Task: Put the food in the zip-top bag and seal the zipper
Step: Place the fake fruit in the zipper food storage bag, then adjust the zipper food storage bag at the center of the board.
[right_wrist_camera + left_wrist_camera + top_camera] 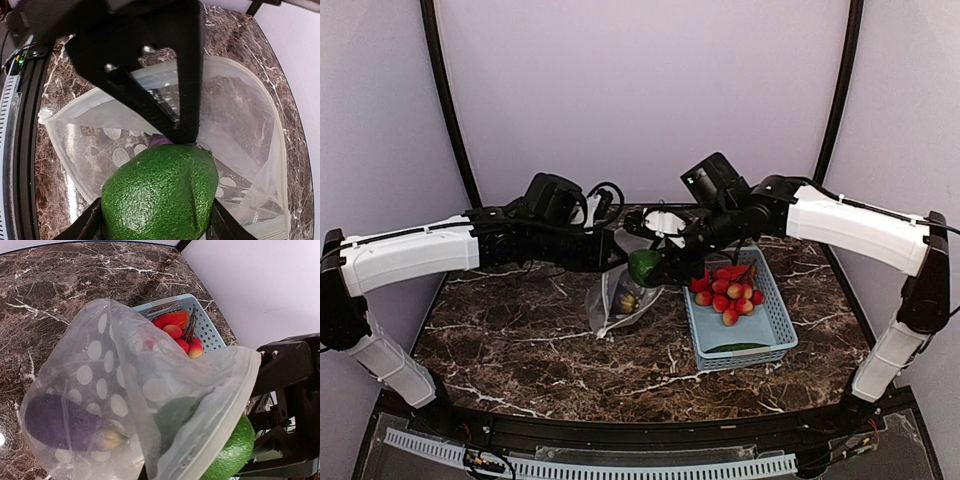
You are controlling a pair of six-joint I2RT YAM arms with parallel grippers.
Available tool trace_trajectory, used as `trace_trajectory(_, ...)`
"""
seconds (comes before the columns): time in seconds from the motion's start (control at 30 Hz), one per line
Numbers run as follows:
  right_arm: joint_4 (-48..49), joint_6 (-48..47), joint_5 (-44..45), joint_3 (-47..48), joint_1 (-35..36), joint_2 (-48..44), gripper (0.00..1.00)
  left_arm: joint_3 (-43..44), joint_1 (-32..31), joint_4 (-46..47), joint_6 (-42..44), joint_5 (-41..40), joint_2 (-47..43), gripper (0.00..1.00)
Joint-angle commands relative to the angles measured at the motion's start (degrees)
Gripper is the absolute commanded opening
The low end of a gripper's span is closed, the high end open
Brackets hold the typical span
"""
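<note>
My left gripper [612, 252] is shut on the mouth edge of the dotted zip-top bag [618, 300] and holds it lifted and open; its fingers are hidden behind the plastic in the left wrist view. The bag [107, 385] holds a purple eggplant [52, 421]. My right gripper [160, 222] is shut on a bumpy green fruit [160, 197] right at the bag's mouth [245, 135]. The fruit also shows in the top view [643, 267] and the left wrist view [234, 452]. The zipper strip [235, 405] runs along the open rim.
A light-blue basket [775, 330] stands right of the bag with several red round pieces [730, 288] and a flat green piece [735, 347]. The basket [209, 332] lies just beside the bag. Both arms meet over the table's middle back.
</note>
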Motion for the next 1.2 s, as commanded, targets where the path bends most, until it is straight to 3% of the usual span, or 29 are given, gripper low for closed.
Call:
trace_trajectory(0.0,4.73,2.47,7.99,2.06,0.52,2.09,0.63,-0.86,-0.94,4.66,-2.29,1.63,-1.91,0.01)
trace_trajectory(0.27,5.57,4.98,13.68,6.03,0.48,7.29,0.77,-0.91,-0.91,6.2,-2.76,1.85,-1.1,0.01)
trace_trajectory(0.37,2.6,7.39,10.83,9.69,0.51,8.0,0.85,-0.97,-0.89,6.13,-2.81,1.15,-0.95,0.01)
trace_trajectory(0.53,0.44,8.87,7.3,8.98,0.43,3.09,0.86,-1.76,-0.91,5.45,-2.63,-3.12,-1.72,0.01)
trace_trajectory(0.67,1.52,9.6,10.09,5.08,0.36,-1.88,0.82,-2.44,-0.82,5.25,-1.82,-5.7,-2.03,0.01)
trace_trajectory(0.93,3.83,16.45,17.83,-0.45,-3.62,-2.27,0.6,-3.21,-0.86,6.78,-1.88,-5.19,-1.67,0.01)
trace_trajectory(1.17,-3.67,22.54,6.35,6.86,-10.58,5.4,0.49,-3.21,-0.83,7.24,-1.59,-4.55,-2.44,0.01)
